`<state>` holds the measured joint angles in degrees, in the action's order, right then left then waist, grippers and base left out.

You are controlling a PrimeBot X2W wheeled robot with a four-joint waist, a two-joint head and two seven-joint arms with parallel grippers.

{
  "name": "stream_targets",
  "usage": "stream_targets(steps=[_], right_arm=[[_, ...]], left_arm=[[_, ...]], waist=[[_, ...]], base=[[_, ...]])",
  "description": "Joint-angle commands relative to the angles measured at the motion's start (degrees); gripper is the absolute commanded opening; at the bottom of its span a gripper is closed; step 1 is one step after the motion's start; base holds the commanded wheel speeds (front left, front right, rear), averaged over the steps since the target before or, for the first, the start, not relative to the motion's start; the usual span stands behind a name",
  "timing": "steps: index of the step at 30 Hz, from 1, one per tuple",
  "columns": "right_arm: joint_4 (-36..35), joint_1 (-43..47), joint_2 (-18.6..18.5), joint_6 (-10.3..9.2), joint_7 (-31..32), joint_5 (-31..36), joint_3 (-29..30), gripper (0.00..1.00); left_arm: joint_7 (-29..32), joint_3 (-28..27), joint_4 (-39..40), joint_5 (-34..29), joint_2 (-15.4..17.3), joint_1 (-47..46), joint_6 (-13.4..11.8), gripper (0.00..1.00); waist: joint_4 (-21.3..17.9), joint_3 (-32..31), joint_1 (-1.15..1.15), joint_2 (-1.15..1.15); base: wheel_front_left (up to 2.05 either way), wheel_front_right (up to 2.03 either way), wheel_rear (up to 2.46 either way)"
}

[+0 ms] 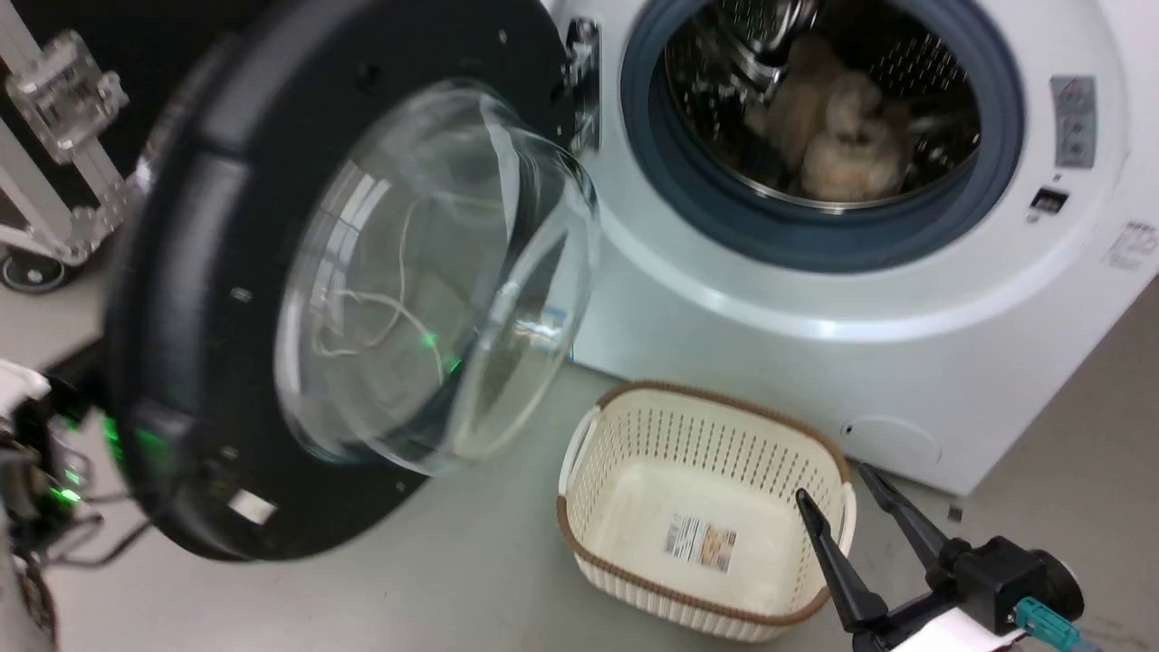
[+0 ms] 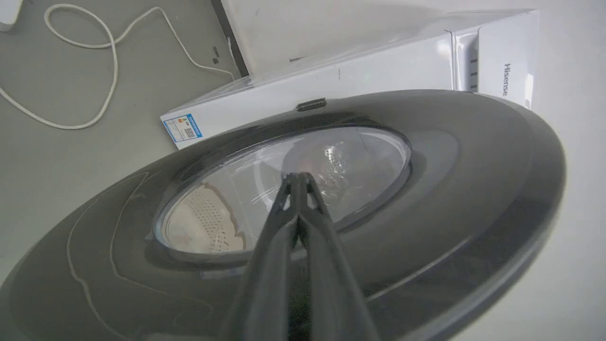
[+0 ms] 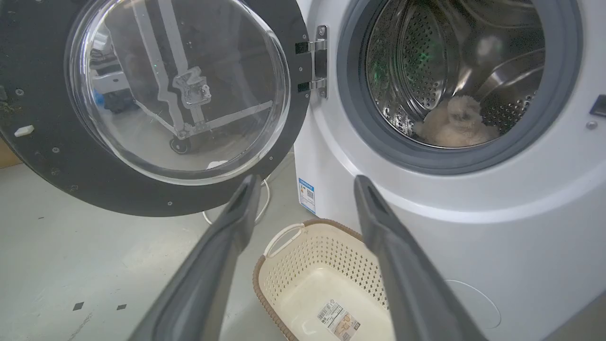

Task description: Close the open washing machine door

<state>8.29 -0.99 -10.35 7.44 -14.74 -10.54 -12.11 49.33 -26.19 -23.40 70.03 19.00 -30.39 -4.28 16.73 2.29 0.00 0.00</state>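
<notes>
The washing machine door (image 1: 181, 272) stands open left of the drum (image 1: 914, 63), with a basket (image 1: 634, 453) on the floor (image 1: 453, 589) below.

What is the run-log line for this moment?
washing machine door: open | left gripper: shut, tips at door's outer glass | right gripper: open, near basket

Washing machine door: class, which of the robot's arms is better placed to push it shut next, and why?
Left, probably. The shut left gripper points at the outer face of the washing machine door, the side to push. The right gripper hangs open near the basket, on the door's inner side.
</notes>
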Motion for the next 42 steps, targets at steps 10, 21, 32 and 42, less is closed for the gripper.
stream_targets(steps=[10, 21, 32, 42], right_arm=[[1.0, 0.5, 3.3, 0.05, -0.3, 2.7, 4.9, 1.0], [0.5, -0.5, 2.0, 0.05, 0.9, 3.0, 5.4, 1.0], [0.2, -3.4, -0.1, 0.05, 0.9, 1.0, 5.3, 1.0], [2.3, -6.1, 0.6, 0.05, 0.1, -0.6, 3.5, 1.0]], left_arm=[[8.6, 5.5, 13.4, 5.8, -12.4, 13.5, 0.6, 0.0], [0.7, 21.6, 21.9, 20.1, -16.1, 27.4, 1.3, 0.0], [-22.0, 36.5, 15.6, 28.5, -16.1, 17.2, 6.5, 0.0], [-46.0, 39.0, -2.1, 32.1, -16.1, -3.3, 8.2, 0.0]], waist=[[-4.9, -4.2, 0.0, 0.0], [-18.0, -1.3, 0.0, 0.0], [-33.3, 6.4, 0.0, 0.0], [-41.4, 10.6, 0.0, 0.0]], base=[[0.0, 0.0, 0.0], [0.0, 0.0, 0.0], [0.0, 0.0, 0.0], [0.0, 0.0, 0.0]])
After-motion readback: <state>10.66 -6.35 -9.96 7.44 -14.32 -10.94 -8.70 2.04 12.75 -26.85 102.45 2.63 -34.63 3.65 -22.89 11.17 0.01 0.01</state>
